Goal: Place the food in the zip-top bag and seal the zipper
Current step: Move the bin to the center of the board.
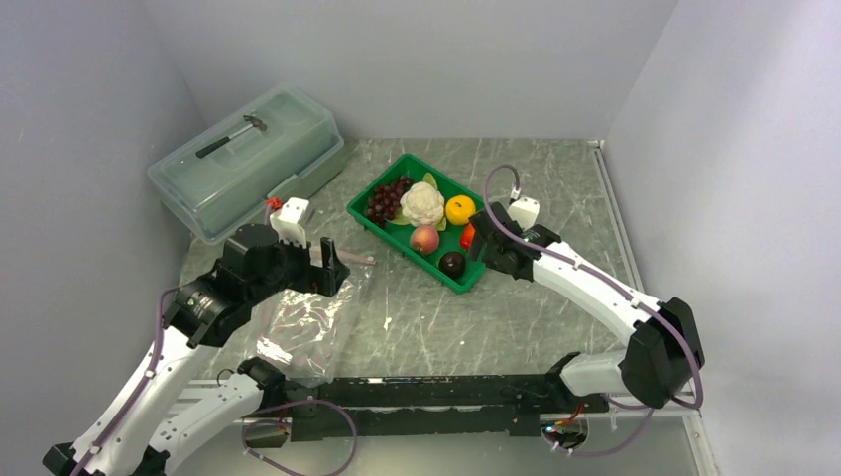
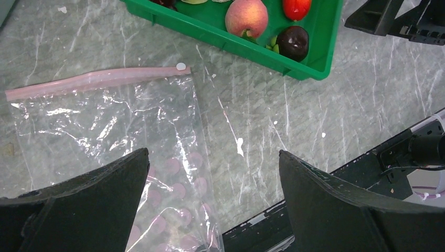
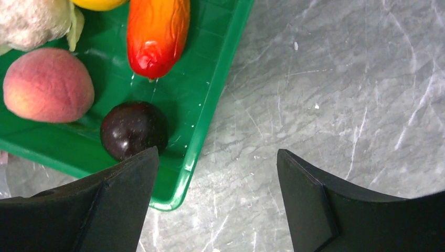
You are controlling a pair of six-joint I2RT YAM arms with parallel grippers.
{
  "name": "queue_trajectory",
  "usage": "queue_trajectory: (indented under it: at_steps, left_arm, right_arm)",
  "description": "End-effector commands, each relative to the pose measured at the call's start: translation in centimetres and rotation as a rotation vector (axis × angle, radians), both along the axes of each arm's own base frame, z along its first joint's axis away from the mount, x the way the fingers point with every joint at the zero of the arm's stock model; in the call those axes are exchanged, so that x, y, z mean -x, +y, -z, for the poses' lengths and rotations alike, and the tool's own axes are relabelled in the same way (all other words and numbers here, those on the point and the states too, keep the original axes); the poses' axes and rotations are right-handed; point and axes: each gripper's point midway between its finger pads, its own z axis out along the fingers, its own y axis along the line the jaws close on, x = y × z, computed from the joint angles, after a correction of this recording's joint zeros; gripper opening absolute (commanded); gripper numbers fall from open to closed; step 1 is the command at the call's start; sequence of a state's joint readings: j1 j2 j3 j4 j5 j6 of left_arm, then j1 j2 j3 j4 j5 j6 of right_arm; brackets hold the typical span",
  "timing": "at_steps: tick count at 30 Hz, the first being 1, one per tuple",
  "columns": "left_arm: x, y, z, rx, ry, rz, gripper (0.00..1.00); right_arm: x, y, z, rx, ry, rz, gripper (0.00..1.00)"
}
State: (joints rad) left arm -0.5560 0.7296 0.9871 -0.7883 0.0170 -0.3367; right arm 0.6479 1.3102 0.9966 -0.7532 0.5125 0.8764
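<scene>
Grey marble-look tabletop (image 1: 516, 317), pale walls all round, and so far nothing has gone into the bag. All the food sits in the green tray (image 1: 397, 240): grapes (image 1: 385, 201), cauliflower (image 1: 422, 203), orange (image 1: 459, 209), peach (image 3: 47, 84), pepper (image 3: 157, 34) and plum (image 3: 134, 129). My right gripper (image 3: 218, 152) hangs over the tray's near corner, jaws spread wide and holding nothing. One finger is just beside the plum, I'd guess because it's the closest piece to grab. My left gripper (image 2: 212, 157) is just as wide and empty, hovering over the zip-top bag (image 2: 105, 126). The bag lies flat near the tray with its pink zipper (image 2: 94, 81) on the tray side, which should keep the carry short. I can't tell if the mouth is pressed closed, so I reckon the left is there to open it.
</scene>
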Motion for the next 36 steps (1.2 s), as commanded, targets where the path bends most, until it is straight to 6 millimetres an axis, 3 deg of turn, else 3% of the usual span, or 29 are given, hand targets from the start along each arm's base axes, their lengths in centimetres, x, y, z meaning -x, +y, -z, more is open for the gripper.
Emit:
queue_trajectory:
  at_steps: [1,15,24,36]
  left_arm:
    - [-0.1,0.0,-0.6,0.015,-0.021,-0.013,0.99]
    - [-0.2,0.0,-0.3,0.006,-0.012,-0.012,0.99]
    - [-0.6,0.4,-0.3,-0.009,-0.018,-0.038,0.99]
    - [-0.5,0.5,-0.4,-0.007,-0.022,-0.037,0.99]
  right_arm:
    - [-1.6,0.2,0.5,-0.084,-0.033,0.072,0.85]
    - [-4.7,-0.9,2.8,-0.123,-0.019,0.189,0.64]
    - [-6.1,-0.2,3.6,-0.157,-0.009,0.207,0.55]
    - [-6.5,-0.1,4.6,-0.168,0.006,0.234,0.33]
